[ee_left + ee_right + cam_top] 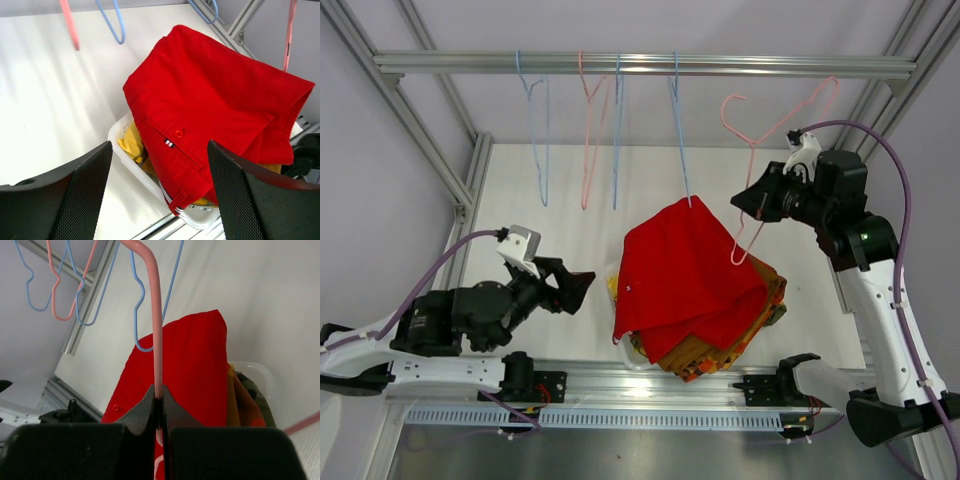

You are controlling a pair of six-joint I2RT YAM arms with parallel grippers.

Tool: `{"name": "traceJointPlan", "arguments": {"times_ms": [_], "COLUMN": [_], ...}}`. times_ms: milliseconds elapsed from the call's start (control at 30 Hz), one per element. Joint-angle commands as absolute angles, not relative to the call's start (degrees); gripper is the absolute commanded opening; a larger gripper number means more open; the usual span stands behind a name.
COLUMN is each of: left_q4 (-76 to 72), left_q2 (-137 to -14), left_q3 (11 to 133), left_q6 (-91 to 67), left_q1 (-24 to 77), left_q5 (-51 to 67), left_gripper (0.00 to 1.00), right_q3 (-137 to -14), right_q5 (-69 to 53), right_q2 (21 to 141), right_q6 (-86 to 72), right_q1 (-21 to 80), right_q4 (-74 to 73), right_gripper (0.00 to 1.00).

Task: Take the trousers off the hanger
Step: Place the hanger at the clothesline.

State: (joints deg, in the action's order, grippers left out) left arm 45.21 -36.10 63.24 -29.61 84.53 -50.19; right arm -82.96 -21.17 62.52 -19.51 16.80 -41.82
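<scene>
Hanger of pink wire [156,315] tight in your right pincer [159,395]; left pincer [585,293] wide, empty, near red cloth trousers [690,270].

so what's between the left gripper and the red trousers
Only bare white table, seen from the top camera: the open left gripper stands apart from the red trousers, which lie on the basket.

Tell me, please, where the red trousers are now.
In the top view, the red trousers lie draped over the pile in the white basket, right of the open left claw.
</scene>
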Motion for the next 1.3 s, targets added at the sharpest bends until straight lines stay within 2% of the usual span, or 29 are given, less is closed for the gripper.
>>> {"name": "traceJointPlan", "arguments": {"times_ms": [0,133,233,733,1033,1267], "left_q4": [46.2,47.1,49.9,56.1,44.0,43.1], "left_q2": [-35.5,-35.3,-35.6,-31.6,-20.1,-21.9], "left_q3": [64.9,63.4,63.0,59.8,49.8,49.0], "left_q6": [-30.1,-31.0,-32.5,-32.7,-22.7,-21.4], "left_q1": [84.6,84.7,84.7,84.6,84.6,84.6], "left_q5": [-52.6,-53.4,-54.4,-59.2,-55.8,-56.1], "left_gripper": [0.80,0.81,0.81,0.85,0.93,0.99], "right_q3": [-81.6,-75.3,-73.1,-72.7,-77.9,-80.8], "right_q5": [-36.9,-50.1,-54.6,-63.0,-63.5,-62.7], "right_q2": [62.7,61.7,61.4,70.2,77.1,82.0], "right_q6": [-20.5,-28.0,-33.2,-55.4,-53.3,-55.5], "right_q1": [10.0,4.4,2.8,2.1,1.8,1.5], "right_q4": [-42.2,-28.7,-21.2,8.0,7.6,10.7], "right_gripper": [0.00,0.00,0.00,0.00,0.00,0.00]}}
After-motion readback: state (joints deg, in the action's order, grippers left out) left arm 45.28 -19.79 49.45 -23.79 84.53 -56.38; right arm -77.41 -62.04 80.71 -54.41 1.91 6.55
